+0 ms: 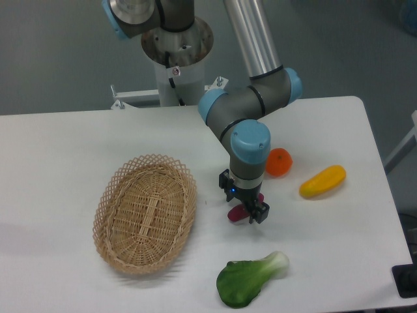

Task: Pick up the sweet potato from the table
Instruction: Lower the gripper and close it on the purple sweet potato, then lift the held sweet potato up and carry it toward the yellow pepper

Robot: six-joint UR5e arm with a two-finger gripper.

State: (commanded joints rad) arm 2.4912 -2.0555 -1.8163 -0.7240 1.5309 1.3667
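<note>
The sweet potato (234,213) is a small reddish-purple tuber lying on the white table (65,150), right of the basket. My gripper (246,210) points straight down right over it, with the fingers (257,213) down around its middle. Only the tuber's two ends show on either side of the gripper. The gripper's jaws are open, not closed on the tuber. The tuber still looks to be resting on the table.
An oval wicker basket (145,212) lies to the left. A round orange fruit (279,162) and a yellow-orange oblong vegetable (322,182) lie to the right. A green leafy vegetable (251,279) lies near the front edge.
</note>
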